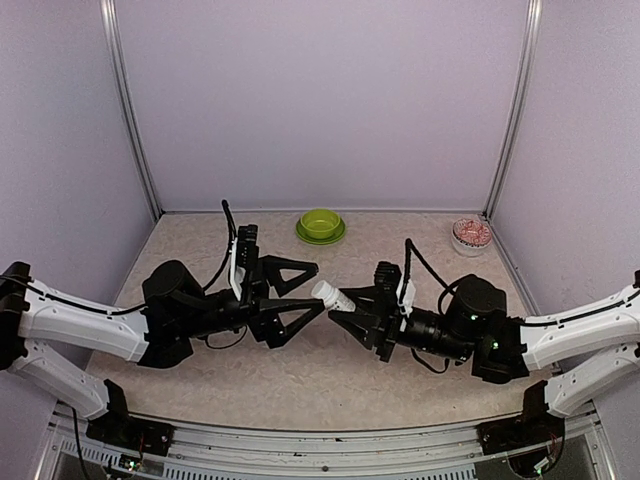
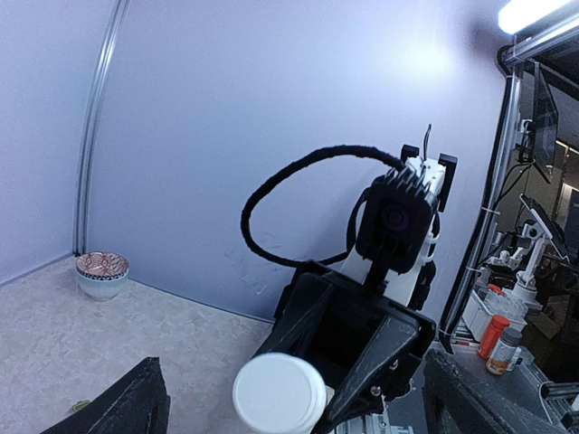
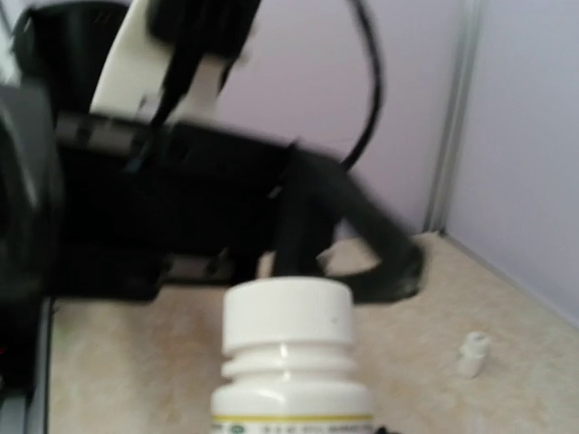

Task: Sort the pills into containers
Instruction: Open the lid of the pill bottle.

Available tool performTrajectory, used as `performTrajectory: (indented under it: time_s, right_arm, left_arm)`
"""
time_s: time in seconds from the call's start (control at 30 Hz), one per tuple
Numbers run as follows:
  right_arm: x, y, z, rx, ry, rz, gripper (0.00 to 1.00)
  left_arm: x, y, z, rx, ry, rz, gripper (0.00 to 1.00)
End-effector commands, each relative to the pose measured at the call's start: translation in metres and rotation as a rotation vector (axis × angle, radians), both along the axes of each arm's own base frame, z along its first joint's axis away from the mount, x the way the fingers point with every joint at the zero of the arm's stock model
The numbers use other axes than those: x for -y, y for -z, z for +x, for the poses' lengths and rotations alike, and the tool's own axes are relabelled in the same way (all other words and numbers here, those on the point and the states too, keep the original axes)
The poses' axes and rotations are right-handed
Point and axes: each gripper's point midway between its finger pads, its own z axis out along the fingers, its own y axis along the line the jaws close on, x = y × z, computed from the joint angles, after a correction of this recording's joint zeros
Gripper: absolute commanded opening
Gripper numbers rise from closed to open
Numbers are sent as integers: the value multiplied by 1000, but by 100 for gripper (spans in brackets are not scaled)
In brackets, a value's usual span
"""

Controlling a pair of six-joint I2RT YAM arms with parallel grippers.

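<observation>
My right gripper (image 1: 347, 306) is shut on a white pill bottle (image 1: 333, 296) and holds it on its side above the table, cap pointing left. The bottle (image 3: 288, 362) fills the lower middle of the right wrist view, its white cap on. My left gripper (image 1: 312, 287) faces it, open wide, and the cap (image 2: 279, 393) sits at the mouth of its spread fingers (image 2: 136, 407), touching neither. No pills show. The containers are in view.
A lime green bowl (image 1: 320, 225) stands at the back centre. A patterned bowl (image 1: 471, 233) sits in the back right corner, also visible as the small bowl (image 2: 101, 273) by the wall. A small white object (image 3: 472, 353) lies on the table. Walls close three sides.
</observation>
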Motion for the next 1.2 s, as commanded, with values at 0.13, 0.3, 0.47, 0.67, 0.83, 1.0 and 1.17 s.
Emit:
performTrajectory:
  time_s: [0.13, 0.3, 0.47, 0.67, 0.83, 1.0, 1.17]
  right_arm:
    - [-20, 4, -8, -17, -95, 5, 21]
    - [-22, 7, -5, -29, -82, 8, 21]
    - [-17, 12, 6, -48, -16, 10, 21]
    - [-9, 11, 14, -50, 44, 22, 21]
    - [-4, 13, 21, -56, 96, 17, 21]
    - [1, 13, 22, -55, 110, 24, 21]
    - [5, 11, 22, -49, 118, 26, 21]
  left_arm:
    - [16, -4, -16, 47, 121, 5, 94]
    - [20, -1, -19, 48, 140, 9, 93]
    - [17, 2, -18, 45, 120, 8, 87]
    - [15, 3, -17, 45, 106, 10, 80]
    - [14, 4, -15, 41, 93, 10, 76]
    - [12, 5, -9, 21, 62, 13, 71]
    - [12, 7, -5, 7, 45, 15, 69]
